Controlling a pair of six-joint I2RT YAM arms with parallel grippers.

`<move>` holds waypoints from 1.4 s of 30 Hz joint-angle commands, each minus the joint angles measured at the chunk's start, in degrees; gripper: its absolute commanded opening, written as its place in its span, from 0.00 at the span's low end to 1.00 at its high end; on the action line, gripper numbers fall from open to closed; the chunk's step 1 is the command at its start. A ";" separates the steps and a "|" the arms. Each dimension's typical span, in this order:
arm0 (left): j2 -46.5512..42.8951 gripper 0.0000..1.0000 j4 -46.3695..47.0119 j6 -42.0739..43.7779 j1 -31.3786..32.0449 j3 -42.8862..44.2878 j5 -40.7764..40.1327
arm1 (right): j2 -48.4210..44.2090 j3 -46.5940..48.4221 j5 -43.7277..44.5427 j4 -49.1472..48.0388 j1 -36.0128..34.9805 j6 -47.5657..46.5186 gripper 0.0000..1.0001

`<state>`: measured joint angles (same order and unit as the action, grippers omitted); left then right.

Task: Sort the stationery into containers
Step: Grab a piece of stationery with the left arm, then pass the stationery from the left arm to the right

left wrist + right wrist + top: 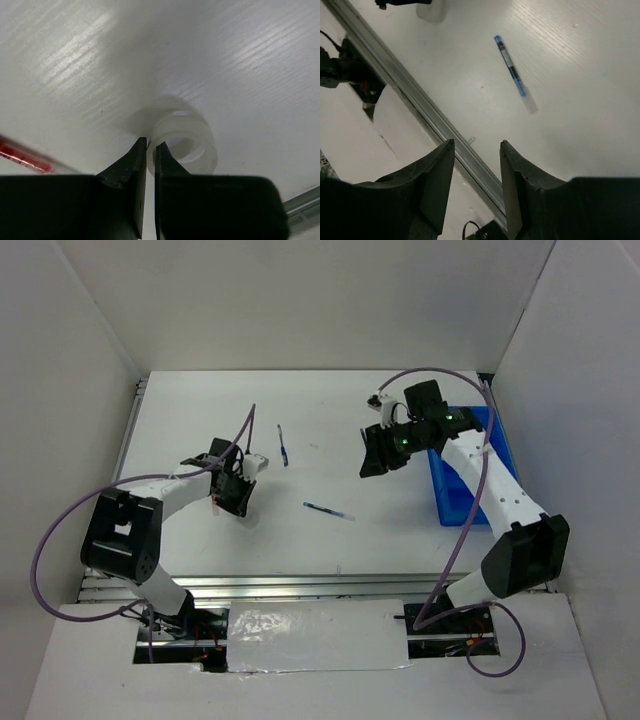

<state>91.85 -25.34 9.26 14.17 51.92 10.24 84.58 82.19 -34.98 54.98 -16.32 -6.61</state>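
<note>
Progress is looking slim from the overhead view. The bin (452,502) is sitting behind the right gripper (383,452), half hidden under that arm, and I cannot tell whether anything is lying in it. Two blue pens are waiting on the table (330,420) between the grippers: the upper pen (283,445) just ahead of the left gripper (237,490), the lower pen (328,510) off to its right.

Left wrist view now. The left gripper (150,147) is squeezing nearly together, seemingly nipping the near wall of the tape ring (187,137), which is resting on the table just ahead of the tips. A red pen (22,156) is lying off to the gripper's left, also unsorted.

Over to the right wrist. The right gripper (476,150) is spread wide and carrying nothing, hanging above the table with what looks to be the lower pen (512,72) well ahead of it.

So I am judging nearly everything still to do.
</note>
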 commanded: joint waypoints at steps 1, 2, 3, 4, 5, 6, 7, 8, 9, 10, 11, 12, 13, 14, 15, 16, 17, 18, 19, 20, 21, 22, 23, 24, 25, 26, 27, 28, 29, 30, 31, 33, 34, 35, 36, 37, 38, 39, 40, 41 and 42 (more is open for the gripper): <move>-3.25 0.14 1.26 -3.10 -0.37 3.18 5.39 | -2.05 -3.78 -4.21 -11.90 -3.37 8.52 0.49; -6.31 0.14 2.22 -5.11 -0.29 3.45 6.62 | -1.96 -4.49 -6.04 -13.48 -3.89 10.11 0.55; -8.25 0.13 2.92 -6.34 -0.20 3.62 7.77 | -1.78 -4.93 -6.85 -15.15 -5.29 13.35 0.57; -9.92 0.12 3.45 -7.57 0.15 3.89 8.82 | -1.00 -5.11 -7.38 -17.34 -6.00 14.60 0.59; -13.07 0.12 4.07 -8.72 0.67 4.93 9.70 | -0.47 -4.50 -7.47 -17.89 -7.14 16.09 0.64; -14.41 0.12 4.25 -11.77 1.20 5.47 9.62 | 0.84 -3.89 -6.95 -18.33 -9.41 16.36 0.64; -16.42 0.12 4.16 -13.28 2.42 6.17 9.28 | 1.55 -2.23 -6.68 -18.59 -10.39 16.72 0.64; -17.05 0.12 3.81 -14.00 3.05 7.65 8.58 | 2.51 -1.26 -6.59 -18.94 -11.36 18.20 0.65; -17.67 0.12 3.46 -14.87 3.57 8.19 7.96 | 4.18 -0.46 -7.11 -19.38 -12.15 19.00 0.65; -18.89 0.12 3.28 -16.45 4.71 9.15 7.52 | 4.98 1.63 -7.38 -19.91 -13.55 19.87 0.65; -19.17 0.13 3.28 -17.16 5.07 9.60 7.08 | 7.07 2.87 -7.73 -20.26 -14.26 21.36 0.65; -19.78 0.13 3.11 -17.95 5.77 9.95 6.90 | 8.40 4.10 -9.12 -20.26 -15.14 22.07 0.65; -20.39 0.14 2.93 -19.09 6.04 10.48 6.90 | 9.54 6.90 -9.92 -20.26 -15.67 22.69 0.65; -20.66 0.15 2.93 -19.54 6.48 10.83 6.55 | 11.90 8.15 -10.54 -20.09 -16.02 23.91 0.65; -20.92 0.15 2.50 -19.89 7.44 11.09 6.29 | 12.62 9.20 -11.68 -20.52 -16.38 24.36 0.65; -21.27 0.15 2.49 -20.07 7.71 11.62 6.11 | 13.41 11.04 -11.77 -20.53 -17.25 24.63 0.65; -21.36 0.15 2.23 -20.07 7.97 11.80 5.93 | 14.73 11.75 -11.86 -20.53 -17.61 24.63 0.65; -21.37 0.15 1.88 -20.15 8.24 12.06 5.24 | 15.09 12.72 -11.78 -20.79 -18.13 24.80 0.66; -21.54 0.15 1.88 -20.24 8.32 12.32 5.05 | 15.44 13.16 -11.69 -20.97 -19.01 24.81 0.66; -21.37 0.15 1.62 -20.24 8.41 12.50 5.05 | 16.31 13.69 -11.60 -20.97 -19.45 24.81 0.66; -21.45 0.15 1.53 -20.33 8.33 12.68 5.23 | 16.76 14.65 -11.69 -21.23 -19.63 24.81 0.66; -21.54 0.15 1.44 -20.50 8.41 12.85 5.40 | 17.28 15.18 -11.08 -20.97 -19.98 24.54 0.66; -21.54 0.15 1.70 -20.59 8.50 12.85 5.67 | 18.51 15.80 -10.55 -20.71 -20.50 24.45 0.66; -21.63 0.15 1.70 -20.68 8.50 12.94 6.19 | 19.13 16.76 -10.02 -20.18 -20.77 24.45 0.66; -21.80 0.15 1.87 -20.68 8.59 13.12 6.37 | 19.57 17.12 -9.84 -19.92 -20.95 24.37 0.66; -21.80 0.15 1.79 -20.94 8.68 13.12 6.20 | 20.45 17.38 -9.58 -20.00 -21.04 24.45 0.66; -21.98 0.15 1.88 -21.03 8.68 13.20 6.20 | 20.80 17.56 -9.32 -19.91 -21.21 24.54 0.66; -22.15 0.16 1.79 -21.03 8.59 13.21 6.20 | 21.33 17.65 -8.97 -19.83 -21.39 24.54 0.65; -22.24 0.16 1.96 -21.03 8.68 13.12 6.02 | 21.59 17.56 -9.05 -19.91 -21.39 24.63 0.65; -22.42 0.16 1.88 -21.21 8.68 13.03 6.19 | 21.77 17.65 -9.05 -19.83 -21.39 24.46 0.64; -22.42 0.16 2.05 -21.30 8.59 12.94 6.20 | 22.21 17.74 -8.70 -19.82 -21.65 24.28 0.64; -22.68 0.16 2.31 -21.65 8.59 13.03 6.63 | 22.56 17.91 -8.26 -19.56 -21.92 24.10 0.63; -22.77 0.17 2.40 -21.74 8.59 13.03 6.90 | 23.09 18.09 -8.17 -19.39 -21.92 23.93 0.62; -22.77 0.17 2.40 -21.82 8.68 13.03 6.99 | 23.35 18.35 -7.91 -19.12 -21.83 23.93 0.61; -22.95 0.17 2.49 -21.74 8.59 13.20 6.99 | 23.35 18.44 -7.65 -19.12 -21.92 23.67 0.55; -22.95 0.17 2.40 -21.74 8.59 13.21 6.90 | 23.35 18.44 -7.56 -19.03 -21.74 23.49 0.50; -23.21 0.18 2.23 -21.65 8.59 13.12 6.64 | 23.35 18.27 -7.30 -19.12 -21.65 23.40 0.39; -23.39 0.23 2.23 -21.56 8.59 13.03 6.72 | 23.09 18.09 -7.29 -19.21 -21.39 23.22 0.33; -23.65 0.32 2.31 -21.56 8.59 12.86 7.07 | 22.92 18.00 -7.55 -19.04 -21.21 22.88 0.27; -24.26 0.42 2.58 -21.56 8.59 12.25 7.34 | 22.74 17.74 -7.56 -18.86 -20.87 22.18 0.19; -24.53 0.60 2.84 -21.56 8.59 11.98 7.43 | 22.30 17.39 -7.56 -18.86 -20.17 21.99 0.16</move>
<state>70.28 -24.40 -10.87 22.55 62.28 15.77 107.63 97.91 -42.87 36.88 -37.36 16.71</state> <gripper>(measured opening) 0.523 0.316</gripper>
